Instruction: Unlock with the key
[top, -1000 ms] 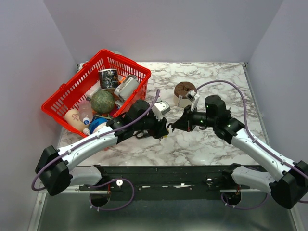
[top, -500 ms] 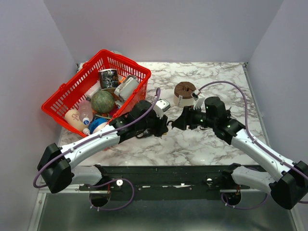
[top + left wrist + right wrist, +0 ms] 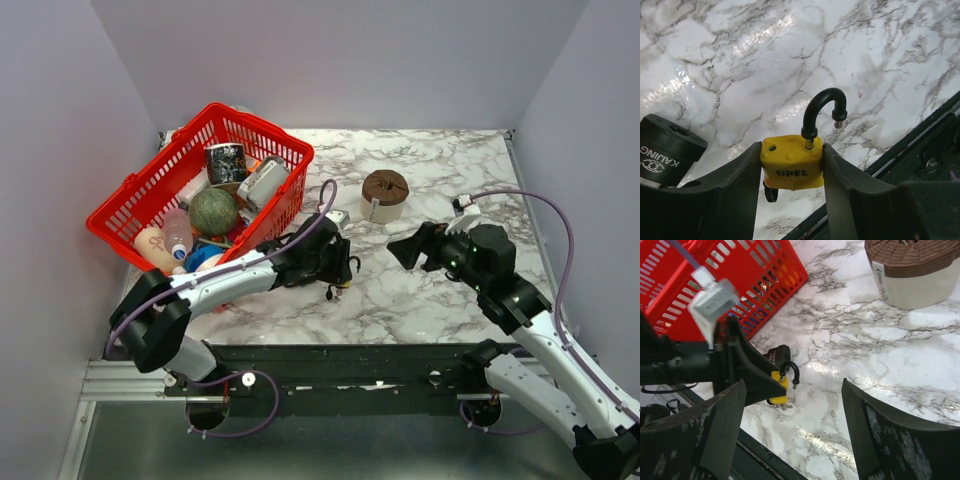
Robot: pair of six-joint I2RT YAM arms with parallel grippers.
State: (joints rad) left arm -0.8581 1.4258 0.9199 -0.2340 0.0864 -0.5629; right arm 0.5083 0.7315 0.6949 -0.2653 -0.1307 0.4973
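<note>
Left wrist view gives me the left end effector point(image 3: 792, 150) clenched on the yellow padlock point(image 3: 791, 167), whose shackle point(image 3: 822, 102) stands free at one end. A dark bit under the padlock's body looks like the key point(image 3: 768, 192), mostly hidden. My right end effector point(image 3: 794, 395) is spread wide and empty above the counter point(image 3: 900, 365), off to the right.

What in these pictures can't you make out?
Key: left wrist view, only a dark loop shows under the yellow padlock; its body hides the rest.
Black padlock: same view, cut off by the left edge and a finger.
Basket contents: right wrist view, screened by its mesh.
</note>
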